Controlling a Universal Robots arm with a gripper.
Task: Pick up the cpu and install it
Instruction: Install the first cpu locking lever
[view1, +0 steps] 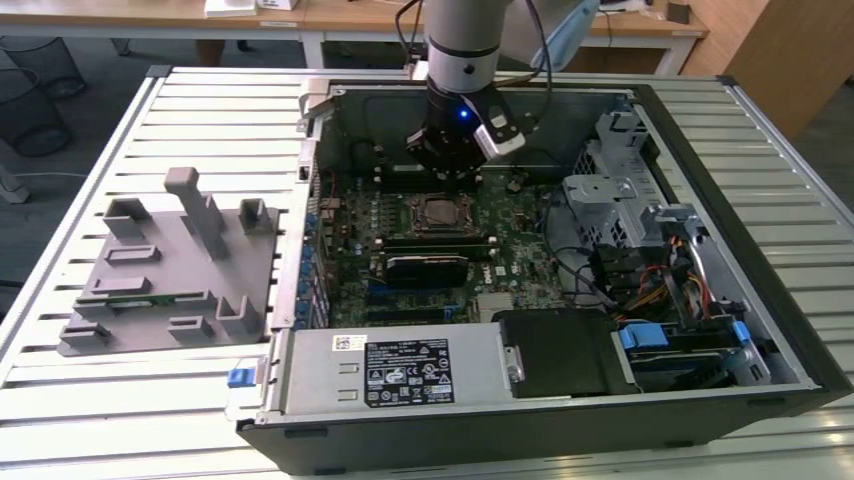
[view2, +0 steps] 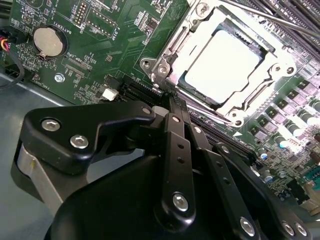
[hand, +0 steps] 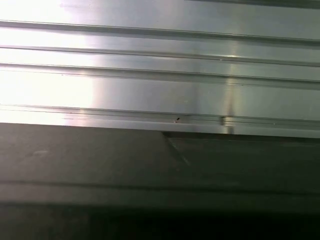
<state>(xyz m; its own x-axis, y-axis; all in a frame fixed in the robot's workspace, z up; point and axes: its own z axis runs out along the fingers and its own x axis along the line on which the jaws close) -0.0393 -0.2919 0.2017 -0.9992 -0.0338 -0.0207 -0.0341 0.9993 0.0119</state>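
The cpu (view2: 220, 65), a flat square chip with a bright silver top, lies inside the metal-framed socket (view2: 165, 60) on the green motherboard (view2: 105, 30). In the exterior view that socket (view1: 438, 212) sits mid-board inside the open computer case. My gripper (view1: 447, 172) hangs over the board just behind the socket. In the second wrist view its black fingers (view2: 172, 112) come together to a point near the socket's corner. The gripper (view2: 169, 100) is shut with nothing between the fingers and is clear of the cpu.
A grey fixture plate (view1: 167, 270) on the exterior view's left carries a green memory stick (view1: 147, 297). The case holds a power supply (view1: 387, 370) along its near edge, and a drive cage and cables (view1: 641, 270) on the exterior view's right. The slatted metal table (hand: 150, 75) lies around the case.
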